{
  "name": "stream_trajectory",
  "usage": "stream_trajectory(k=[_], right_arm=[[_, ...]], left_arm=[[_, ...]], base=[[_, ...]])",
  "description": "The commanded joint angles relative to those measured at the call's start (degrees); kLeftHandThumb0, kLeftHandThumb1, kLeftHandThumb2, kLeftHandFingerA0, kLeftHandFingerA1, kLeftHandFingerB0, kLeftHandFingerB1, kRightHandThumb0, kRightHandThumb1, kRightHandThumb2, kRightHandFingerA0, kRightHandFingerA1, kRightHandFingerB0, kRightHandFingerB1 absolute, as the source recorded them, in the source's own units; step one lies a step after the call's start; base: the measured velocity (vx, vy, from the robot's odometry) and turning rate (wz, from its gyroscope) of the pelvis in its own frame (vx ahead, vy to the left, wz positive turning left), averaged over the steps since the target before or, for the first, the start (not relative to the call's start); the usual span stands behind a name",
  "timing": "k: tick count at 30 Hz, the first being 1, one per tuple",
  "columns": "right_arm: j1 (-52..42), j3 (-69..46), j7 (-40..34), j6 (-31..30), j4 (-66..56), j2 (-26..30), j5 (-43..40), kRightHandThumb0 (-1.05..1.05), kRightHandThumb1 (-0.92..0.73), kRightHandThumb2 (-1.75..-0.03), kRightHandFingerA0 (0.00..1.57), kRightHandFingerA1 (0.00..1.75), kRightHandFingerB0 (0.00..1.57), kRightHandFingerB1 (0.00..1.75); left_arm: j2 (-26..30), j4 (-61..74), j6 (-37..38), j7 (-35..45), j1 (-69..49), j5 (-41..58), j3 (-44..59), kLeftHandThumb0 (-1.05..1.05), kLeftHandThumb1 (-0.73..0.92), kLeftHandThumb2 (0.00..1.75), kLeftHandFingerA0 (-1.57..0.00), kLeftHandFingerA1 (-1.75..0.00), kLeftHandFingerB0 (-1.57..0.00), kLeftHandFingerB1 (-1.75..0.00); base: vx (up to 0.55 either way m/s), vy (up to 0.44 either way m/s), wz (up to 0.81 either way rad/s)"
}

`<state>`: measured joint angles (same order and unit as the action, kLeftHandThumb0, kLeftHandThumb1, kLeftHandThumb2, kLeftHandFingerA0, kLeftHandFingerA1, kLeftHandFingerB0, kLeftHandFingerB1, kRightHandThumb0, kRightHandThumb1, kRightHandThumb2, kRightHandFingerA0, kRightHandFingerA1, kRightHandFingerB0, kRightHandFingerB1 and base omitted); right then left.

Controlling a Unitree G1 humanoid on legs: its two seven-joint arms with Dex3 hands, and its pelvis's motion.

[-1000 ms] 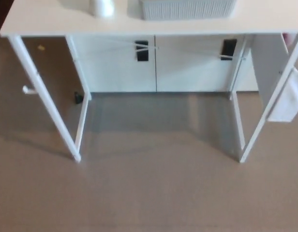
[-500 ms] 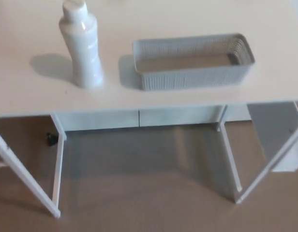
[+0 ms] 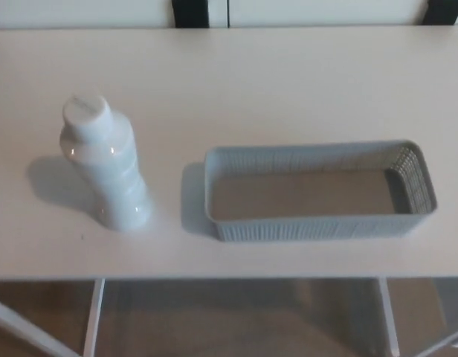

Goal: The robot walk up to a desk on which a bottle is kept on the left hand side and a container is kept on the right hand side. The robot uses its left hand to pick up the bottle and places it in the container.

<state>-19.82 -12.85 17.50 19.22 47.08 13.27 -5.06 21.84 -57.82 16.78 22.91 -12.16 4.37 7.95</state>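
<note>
Change since a second ago: the whole picture has shifted; the desk, then seen from a distance with its legs and the floor filling the frame, now fills the head view from above. This is camera motion from the walk, not motion of the objects.
Meaning for the task: the approach appears nearly or fully complete; the pick-up has not begun.
Bottle (image 3: 104,165): white, glossy plastic with small highlights on the shoulder; flat-topped cap, narrow neck, waisted body widening toward the base. It stands upright on the left part of the desk, untouched, just beside the container but apart from it.
Container (image 3: 318,191): grey rectangular basket, long and shallow, with rounded corners; the walls are finely ribbed or woven in texture, and the right end wall shows an open lattice. The inside is bare. It lies on the right part of the desk, long side parallel to the front edge.
Desk (image 3: 288,89): smooth, matt white top; both objects cast soft shadows to their left. White legs (image 3: 93,316) and brown floor show below the front edge.
Left hand: not visible, so its opening and contents cannot be told.
Right hand: not visible either.
Next step (judgement): the left hand must come in from the left and close around the bottle's waist; the slick surface and tall shape suggest a tipping risk if nudged high.
</note>
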Motion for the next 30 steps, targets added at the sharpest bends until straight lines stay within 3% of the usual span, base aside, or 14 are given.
stream_trajectory(k=[1,3,6,7,8,11,12,13,18,20,24,26,29,30], right_arm=[[-3.7,0.4,1.1,0.1,-0.1,0.4,-0.3,-0.94,-0.77,-0.64,0.18,0.38,0.20,0.40],[-3.8,0.6,1.8,0.1,0.6,0.7,-0.3,-0.92,-0.76,-0.64,0.19,0.38,0.22,0.41],[-3.3,0.3,3.5,1.4,3.7,0.6,-1.1,-0.92,-0.75,-0.63,0.15,0.37,0.19,0.40],[-3.4,0.2,3.4,0.7,3.7,0.5,-1.4,-0.91,-0.56,-0.97,0.13,0.46,0.16,0.48],[-3.8,0.3,3.5,0.4,3.1,0.5,-1.4,-0.92,-0.74,-0.63,0.16,0.36,0.19,0.39],[-4.3,0.6,3.7,1.1,3.5,0.6,-0.8,-0.93,-0.74,-0.64,0.14,0.37,0.18,0.39],[-3.8,0.5,3.6,1.1,4.3,0.7,-0.8,-0.91,-0.74,-0.64,0.14,0.36,0.18,0.39],[-3.5,0.5,3.9,1.0,4.9,0.7,-0.9,-0.90,-0.57,-0.98,0.09,0.46,0.14,0.49],[-3.2,0.4,4.5,1.4,5.4,0.9,-0.9,-0.91,-0.75,-0.63,0.14,0.36,0.19,0.39],[-3.1,0.5,4.3,1.9,5.6,1.0,-0.6,-0.90,-0.57,-0.97,0.10,0.46,0.14,0.48],[-3.8,0.6,5.6,1.8,4.1,0.9,-1.2,-0.92,-0.73,-0.62,0.12,0.38,0.19,0.43],[-4.0,0.7,6.2,2.1,3.6,0.9,-1.4,-0.93,-0.60,-1.02,0.02,0.42,0.17,0.51],[-2.9,0.5,6.6,2.6,6.2,1.3,-1.1,-0.89,-0.57,-0.97,0.08,0.46,0.13,0.48],[-3.0,0.6,6.1,2.4,6.1,1.3,-0.8,-0.90,-0.74,-0.63,0.15,0.36,0.21,0.40]], left_arm=[[2.1,-0.8,-4.6,0.5,-0.8,-3.0,-2.5,-0.94,0.89,0.69,-0.27,-0.38,0.00,-0.30],[2.3,0.0,-5.8,1.1,-1.1,-3.0,-3.0,-0.98,0.73,1.14,-0.15,-0.48,0.00,-0.38],[3.6,1.7,-7.1,3.1,-2.0,-3.9,-5.0,-1.05,0.74,1.14,-0.15,-0.49,0.00,-0.39],[4.3,1.8,-7.4,4.1,-2.1,-4.7,-6.1,-1.05,0.73,1.14,-0.12,-0.44,0.00,-0.40],[4.8,1.6,-7.7,5.1,-2.1,-5.1,-7.0,-1.05,0.73,1.14,-0.12,-0.34,0.00,-0.36],[6.2,2.8,-9.5,7.3,-2.6,-5.7,-9.2,-1.05,0.70,1.14,-0.14,-0.30,0.00,-0.39],[6.5,3.3,-10.2,7.6,-2.7,-5.7,-9.6,-1.02,0.83,0.71,-0.07,-0.30,0.00,-0.07],[6.9,2.9,-10.9,8.1,-2.2,-6.2,-10.4,-1.04,0.70,1.13,-0.13,-0.28,0.00,-0.32],[7.5,2.5,-11.8,9.4,-1.1,-6.5,-11.9,-1.02,0.68,1.11,-0.12,-0.33,0.00,-0.38],[7.9,2.6,-11.5,10.0,-1.0,-6.9,-12.6,-1.05,0.70,1.12,-0.13,-0.34,0.00,-0.39],[8.4,4.1,-12.8,10.0,-1.6,-6.6,-12.4,-1.05,0.66,1.10,-0.12,-0.35,0.00,-0.39],[8.4,4.1,-13.0,10.2,-1.4,-6.6,-12.3,-1.05,0.66,1.10,-0.12,-0.35,0.00,-0.39],[8.3,4.4,-13.6,10.2,-1.2,-6.8,-12.3,-1.05,0.68,1.10,-0.12,-0.36,0.00,-0.38],[8.4,4.4,-13.5,10.5,-1.3,-6.8,-12.3,-1.05,0.68,1.10,-0.12,-0.34,0.00,-0.39]], base=[[0.25,-0.154,-0.20],[0.17,0.125,0.07],[0.23,0.294,-0.28],[0.10,0.184,-0.02],[0.10,0.150,-0.03],[0.03,0.055,0.00],[0.06,0.002,0.09],[0.00,0.000,0.00],[0.02,-0.041,0.04],[0.00,-0.168,0.05],[0.12,0.090,0.11],[0.01,-0.042,-0.02],[0.01,-0.054,-0.04],[0.00,0.000,0.00]])
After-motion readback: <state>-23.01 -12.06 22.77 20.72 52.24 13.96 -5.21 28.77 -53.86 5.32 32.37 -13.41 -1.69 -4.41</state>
